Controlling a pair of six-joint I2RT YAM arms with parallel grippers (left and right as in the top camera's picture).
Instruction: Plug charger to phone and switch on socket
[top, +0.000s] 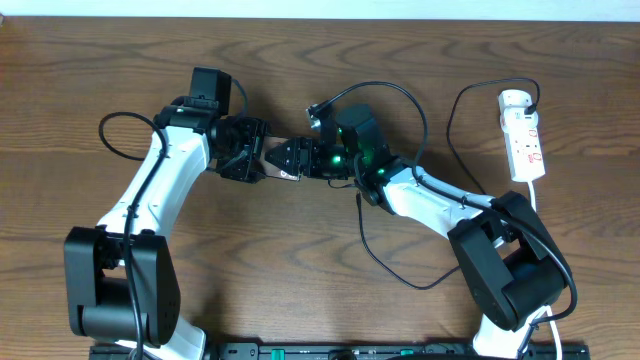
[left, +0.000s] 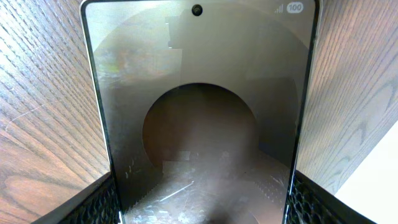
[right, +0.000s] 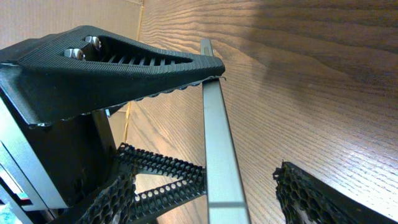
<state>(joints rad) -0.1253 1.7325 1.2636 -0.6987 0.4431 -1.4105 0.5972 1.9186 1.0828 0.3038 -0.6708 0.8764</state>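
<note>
Holding the phone (left: 199, 124) pinched across its width in your left gripper (left: 200, 206) at mid-table, keep it still and let the right gripper (right: 208, 190), spread about its edge, close on it.

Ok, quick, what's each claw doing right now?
Left gripper: closed on the phone.
Right gripper: open, its fingers either side of the phone's edge.
</note>
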